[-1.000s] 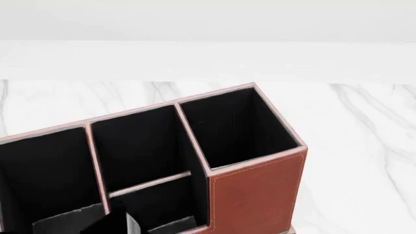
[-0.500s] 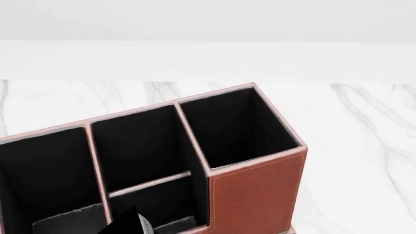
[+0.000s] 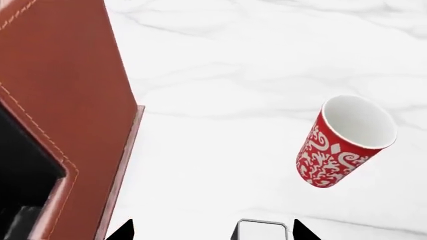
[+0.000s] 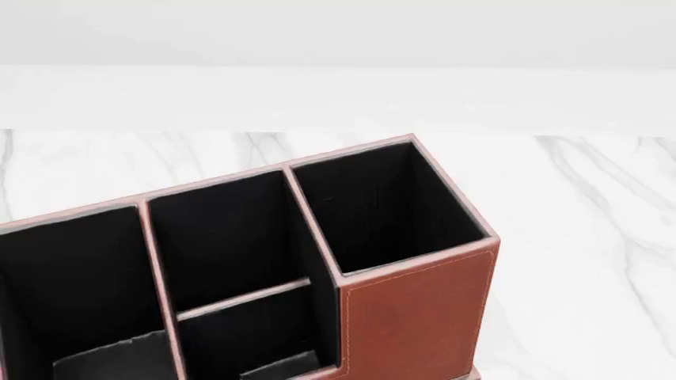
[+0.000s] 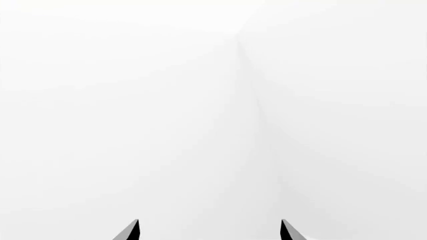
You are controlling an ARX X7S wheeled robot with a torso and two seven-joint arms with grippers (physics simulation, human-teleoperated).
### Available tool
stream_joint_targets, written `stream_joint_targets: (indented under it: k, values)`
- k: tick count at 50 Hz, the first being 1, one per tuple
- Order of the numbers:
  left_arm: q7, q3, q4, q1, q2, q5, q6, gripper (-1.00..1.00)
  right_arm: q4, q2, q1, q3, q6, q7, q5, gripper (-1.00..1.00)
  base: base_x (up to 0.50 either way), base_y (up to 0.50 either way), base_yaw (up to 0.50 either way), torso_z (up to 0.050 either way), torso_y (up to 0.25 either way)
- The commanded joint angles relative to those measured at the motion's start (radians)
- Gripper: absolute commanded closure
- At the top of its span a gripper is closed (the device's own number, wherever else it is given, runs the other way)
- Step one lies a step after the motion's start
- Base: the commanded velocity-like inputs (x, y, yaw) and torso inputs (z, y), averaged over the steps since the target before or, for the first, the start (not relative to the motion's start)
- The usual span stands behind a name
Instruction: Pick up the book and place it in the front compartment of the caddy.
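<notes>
The reddish-brown caddy (image 4: pixel 417 317) fills the lower left of the head view; its outer wall also shows in the left wrist view (image 3: pixel 67 100). Its middle column is split by a low cross divider (image 4: pixel 243 298). The lower-walled front compartment (image 4: pixel 217 233) lies on the near side of it and looks empty. In the left wrist view my left gripper (image 3: pixel 212 232) has its jaws wide apart. A white, dark-rimmed end of the book (image 3: pixel 261 232) shows between them, nearer one finger, with a gap on the other side. My right gripper (image 5: pixel 209 232) is open and empty.
A red-and-white patterned mug (image 3: pixel 343 142) stands on the white marble table (image 3: pixel 220 75) beyond the left gripper, away from the caddy. The square end cell (image 4: pixel 385 206) is at the caddy's right end. The right wrist view shows only blank white surfaces.
A dark shape with a white striped edge at the bottom of the head view moved right, then dropped out of that view. The caddy has not moved.
</notes>
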Motion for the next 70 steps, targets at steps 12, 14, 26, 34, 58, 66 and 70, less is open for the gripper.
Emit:
stream_joint_targets:
  k: [12,14,26,34,58,66,70]
  values:
    - [0.007,0.089,-0.004,0.043,-0.008,0.054,0.042,-1.0,-0.003,0.002,-0.015,0.003,-0.021,0.005,0.007,-1.0,0.0,0.0,0.0,0.0,0.0]
    - [0.008,0.1,-0.014,0.053,-0.009,0.065,0.053,-1.0,-0.003,0.002,-0.016,0.003,-0.022,0.006,0.007,-1.0,0.0,0.0,0.0,0.0,0.0]
    - [-0.042,0.109,-0.032,0.102,-0.003,0.047,0.007,-1.0,-0.006,0.005,-0.023,0.004,-0.028,0.01,0.01,-1.0,0.0,0.0,0.0,0.0,0.0]
    - [-0.065,0.206,-0.064,0.125,-0.01,0.124,0.009,-1.0,-0.006,0.008,-0.025,0.004,-0.031,0.011,0.013,-1.0,0.0,0.0,0.0,0.0,0.0]
    - [-0.409,-0.291,0.11,-0.139,0.021,-0.525,-0.459,1.0,-0.004,0.017,-0.022,-0.007,-0.03,0.02,0.01,-1.0,0.0,0.0,0.0,-0.002,0.0]
    - [-0.495,-0.426,0.073,-0.316,-0.063,-0.727,-0.386,1.0,-0.002,0.016,-0.026,-0.015,-0.034,0.02,0.003,-1.0,0.0,0.0,0.0,0.0,0.0]
    - [-0.377,-0.442,0.111,-0.345,-0.104,-0.663,-0.347,1.0,0.003,0.017,-0.025,-0.019,-0.038,0.018,0.001,-1.0,0.0,0.0,0.0,0.0,0.0]
